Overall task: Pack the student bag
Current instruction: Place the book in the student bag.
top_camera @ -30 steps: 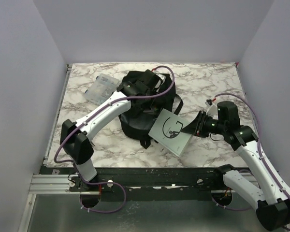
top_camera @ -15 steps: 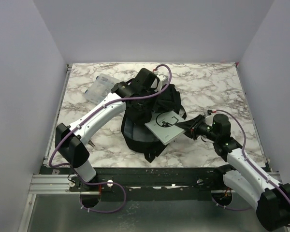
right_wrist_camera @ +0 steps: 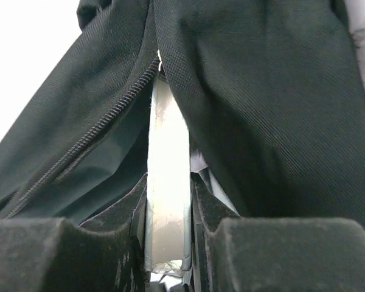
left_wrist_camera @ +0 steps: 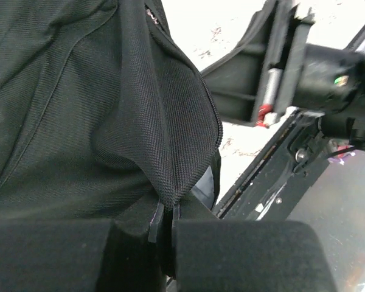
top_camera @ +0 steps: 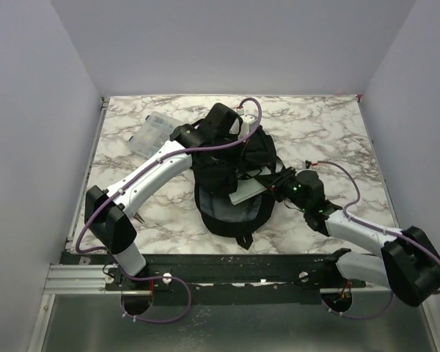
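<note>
**Item: student bag (top_camera: 231, 209).** Soft black fabric backpack, lying at the middle of the marble table (top_camera: 330, 132) between the two arms. The mouth is unzipped and faces the right arm.

**Left gripper (left_wrist_camera: 164, 222).** Fingers pressed together on a fold of the bag's upper lip, lifting it so that the mouth gapes.

**Right gripper (right_wrist_camera: 168, 243).** Fingers clamp the near edge of a flat pale booklet (right_wrist_camera: 167, 158), held edge-on. Its far end sits inside the mouth, just beside the zipper teeth (right_wrist_camera: 91, 143).

**Also present.** Clear plastic case (top_camera: 155, 132), far left of the table, close beside the bag.

**Hazards, as judged.**
- The booklet's leading corner may snag on the zipper or inner lining and buckle if pushed straight on.
- The thin fold may slip from the left pinch, so the mouth collapses onto the booklet.
- The unanchored bag may slide away under the push.
</note>
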Robot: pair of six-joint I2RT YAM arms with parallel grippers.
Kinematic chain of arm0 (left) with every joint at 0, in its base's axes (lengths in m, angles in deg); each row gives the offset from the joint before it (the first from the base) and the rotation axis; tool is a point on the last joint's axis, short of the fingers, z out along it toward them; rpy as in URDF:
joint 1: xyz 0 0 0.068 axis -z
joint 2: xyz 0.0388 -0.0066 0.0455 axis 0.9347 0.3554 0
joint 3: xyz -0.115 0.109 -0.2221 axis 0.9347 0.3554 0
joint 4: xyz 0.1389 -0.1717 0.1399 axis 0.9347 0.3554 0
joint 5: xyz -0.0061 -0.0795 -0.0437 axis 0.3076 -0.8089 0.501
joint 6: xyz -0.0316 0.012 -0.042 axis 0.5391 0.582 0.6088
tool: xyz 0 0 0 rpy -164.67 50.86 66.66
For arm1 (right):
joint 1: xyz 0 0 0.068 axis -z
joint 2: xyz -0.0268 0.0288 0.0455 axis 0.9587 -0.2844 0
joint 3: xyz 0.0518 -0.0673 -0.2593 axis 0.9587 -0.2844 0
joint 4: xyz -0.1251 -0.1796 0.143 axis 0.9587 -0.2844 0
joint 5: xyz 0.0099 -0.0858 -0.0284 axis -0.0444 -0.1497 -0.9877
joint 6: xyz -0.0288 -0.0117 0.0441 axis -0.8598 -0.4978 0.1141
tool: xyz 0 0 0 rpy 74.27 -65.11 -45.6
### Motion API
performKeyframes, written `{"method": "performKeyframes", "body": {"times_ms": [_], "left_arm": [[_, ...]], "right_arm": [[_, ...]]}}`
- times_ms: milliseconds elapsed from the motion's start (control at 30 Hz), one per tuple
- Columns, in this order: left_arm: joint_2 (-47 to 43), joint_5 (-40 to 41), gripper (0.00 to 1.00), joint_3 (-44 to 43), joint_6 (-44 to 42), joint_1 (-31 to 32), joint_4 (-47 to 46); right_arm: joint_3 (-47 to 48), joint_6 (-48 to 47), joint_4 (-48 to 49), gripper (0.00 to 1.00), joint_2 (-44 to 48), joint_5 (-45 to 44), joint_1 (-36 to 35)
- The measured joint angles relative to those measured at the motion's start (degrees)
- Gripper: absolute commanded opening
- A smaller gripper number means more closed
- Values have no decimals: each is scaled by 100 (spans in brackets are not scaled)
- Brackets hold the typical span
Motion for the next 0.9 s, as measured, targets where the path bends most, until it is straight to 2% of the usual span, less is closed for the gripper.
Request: {"method": "performKeyframes", "body": {"times_ms": [133, 167, 233, 300, 433, 567, 633, 700, 833, 900], "left_arm": [[0, -166, 0, 7, 15, -35, -22], [0, -186, 0, 9, 15, -42, -26], [0, -205, 0, 37, 15, -46, -61], [2, -208, 0, 52, 15, -46, -76], [31, -208, 0, 59, 15, -52, -107], [35, -208, 0, 63, 17, -52, -109], [35, -212, 0, 63, 24, -57, -107], [35, -229, 0, 63, 37, -85, -109], [31, -238, 0, 72, 50, -133, -122], [20, -240, 0, 94, 55, -153, -146]], "right_arm": [[94, -365, 957, 2, -835, -990, -575], [96, -457, 1178, 10, -1012, -1134, -603], [160, -643, 1521, 33, -1342, -1351, -638], [334, -796, 1652, 47, -1606, -1438, -654], [632, -1161, 1521, 61, -1705, -1453, -671], [640, -1480, 988, 65, -1349, -1217, -675], [586, -1589, 748, 63, -1095, -1091, -675], [439, -1672, 658, 57, -844, -990, -675], [323, -1794, 570, 21, -811, -754, -675], [337, -1749, 638, 11, -979, -573, -673]]}}
